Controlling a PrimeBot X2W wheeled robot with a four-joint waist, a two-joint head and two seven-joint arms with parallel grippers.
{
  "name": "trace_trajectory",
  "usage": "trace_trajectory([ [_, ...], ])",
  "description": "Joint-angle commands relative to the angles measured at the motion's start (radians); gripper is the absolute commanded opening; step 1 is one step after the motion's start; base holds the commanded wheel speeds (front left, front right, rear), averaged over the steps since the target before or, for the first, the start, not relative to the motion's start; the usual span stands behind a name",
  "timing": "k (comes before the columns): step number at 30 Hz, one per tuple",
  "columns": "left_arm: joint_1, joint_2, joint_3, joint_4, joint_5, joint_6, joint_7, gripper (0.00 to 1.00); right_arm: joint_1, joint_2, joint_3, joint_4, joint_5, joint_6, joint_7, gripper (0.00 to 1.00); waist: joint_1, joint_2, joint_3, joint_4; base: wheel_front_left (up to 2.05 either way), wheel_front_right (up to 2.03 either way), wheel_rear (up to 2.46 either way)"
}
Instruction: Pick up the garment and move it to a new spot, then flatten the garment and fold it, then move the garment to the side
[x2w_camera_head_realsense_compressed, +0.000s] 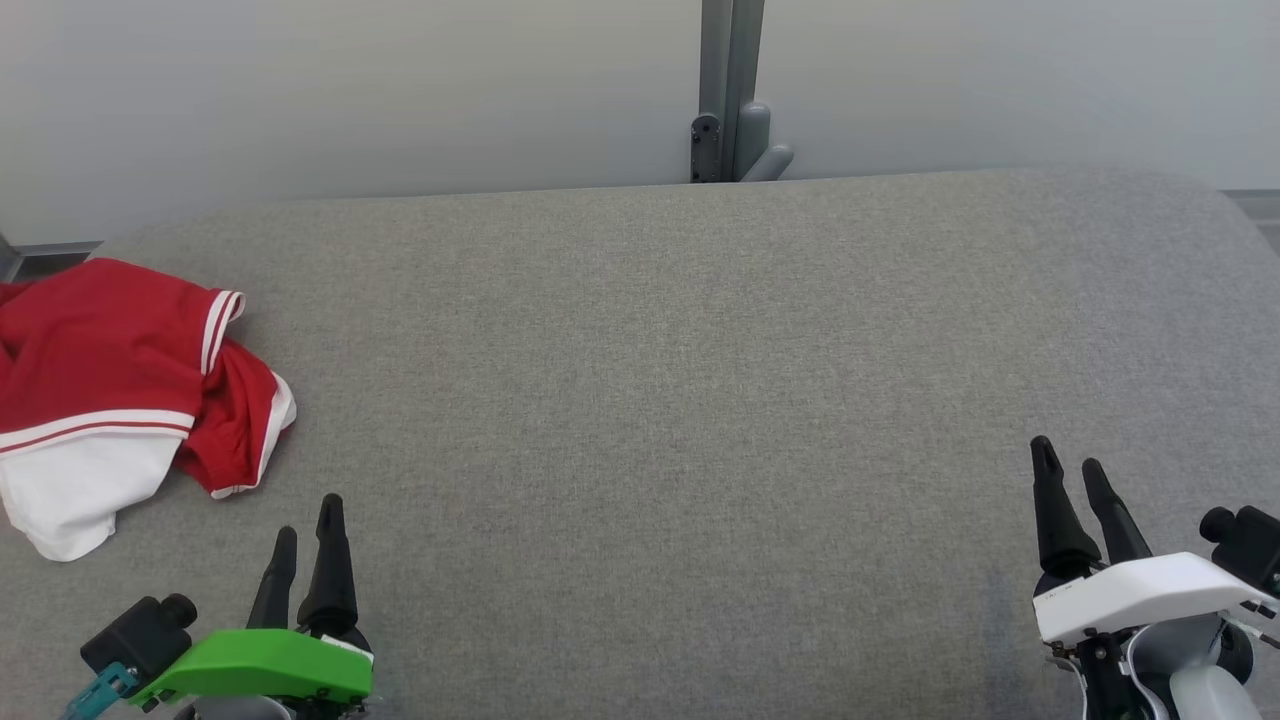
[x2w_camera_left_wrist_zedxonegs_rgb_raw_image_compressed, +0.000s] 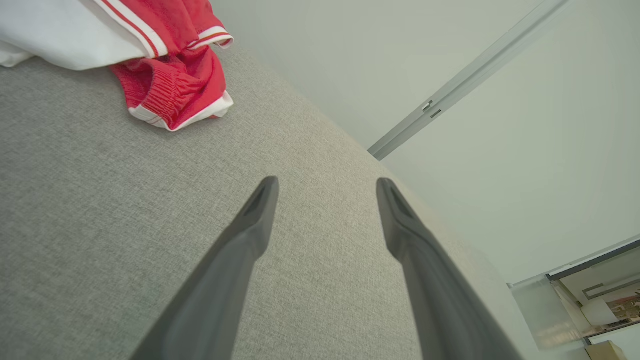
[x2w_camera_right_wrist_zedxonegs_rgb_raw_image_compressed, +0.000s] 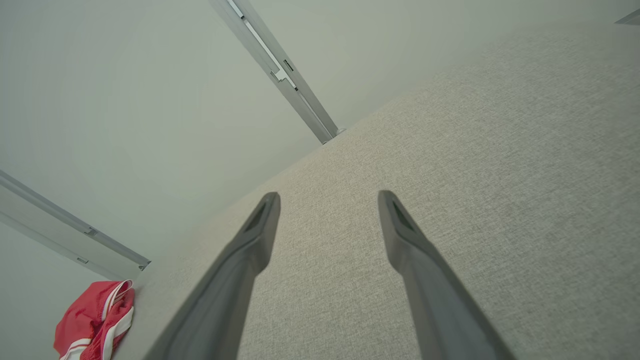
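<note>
bright, even, diffuse light; shadows faint, no glare. head view sharp. wrist views wide-angle, edges bent, near fingers (x2w_camera_left_wrist_zedxonegs_rgb_raw_image_compressed: 235, 260) soft.

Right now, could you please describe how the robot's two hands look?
The left hand has two long, dark, tapering fingers rising from a bright green cover, with a black camera block and a teal fitting beside it. The right hand has the same dark fingers, a white cover and a black block.

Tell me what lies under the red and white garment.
The red and white garment lies crumpled on the grey fabric surface. Its folds hide anything else beneath.
</note>
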Motion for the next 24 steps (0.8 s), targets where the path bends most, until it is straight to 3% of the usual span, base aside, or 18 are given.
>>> trace_trajectory([
  [1,0.000,0.003,0.003,-0.016,0.041,-0.007,-0.010,1.00,0.003,-0.010,0.000,-0.009,-0.042,0.000,-0.012,1.00,0.0000,0.0000,-0.001,0.000,0.00,0.00,0.00],
  [24,0.022,-0.001,0.017,-0.015,0.301,-0.022,-0.070,1.00,0.022,-0.019,0.010,-0.015,-0.311,0.000,-0.078,1.00,0.0000,0.0000,-0.002,0.008,0.00,0.00,0.00],
])
